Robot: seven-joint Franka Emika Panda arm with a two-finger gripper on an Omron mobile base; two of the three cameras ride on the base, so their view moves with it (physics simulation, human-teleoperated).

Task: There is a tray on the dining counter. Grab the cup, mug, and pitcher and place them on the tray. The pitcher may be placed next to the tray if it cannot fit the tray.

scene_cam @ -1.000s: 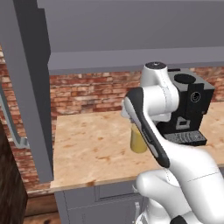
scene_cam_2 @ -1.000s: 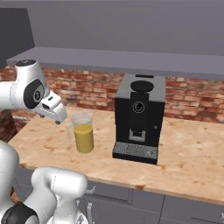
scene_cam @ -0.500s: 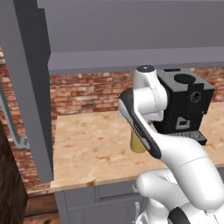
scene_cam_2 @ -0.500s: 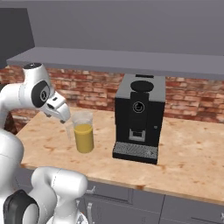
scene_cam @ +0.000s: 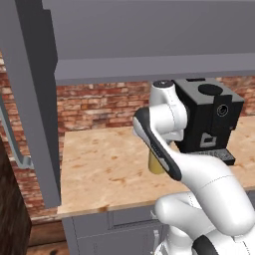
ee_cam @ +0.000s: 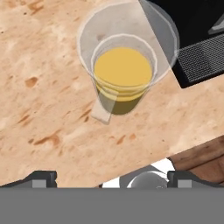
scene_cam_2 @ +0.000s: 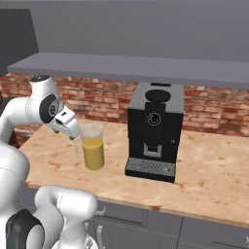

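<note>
Wood counter (scene_cam_2: 204, 165): pitcher (ee_cam: 124, 78) just below end effector (ee_cam: 111, 177), jaws spread, empty

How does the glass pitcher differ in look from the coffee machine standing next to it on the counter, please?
The pitcher is clear, round and holds orange-yellow liquid; the coffee machine is black, boxy and opaque. The pitcher is the shorter and narrower of the two. Both stand upright on the wood-grain counter before the brick wall.

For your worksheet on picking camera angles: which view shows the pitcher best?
The right base view: the pitcher stands whole and unblocked beside the coffee machine. The hand view looks down into it, showing the liquid but not its height. In the left base view the arm covers most of it.
</note>
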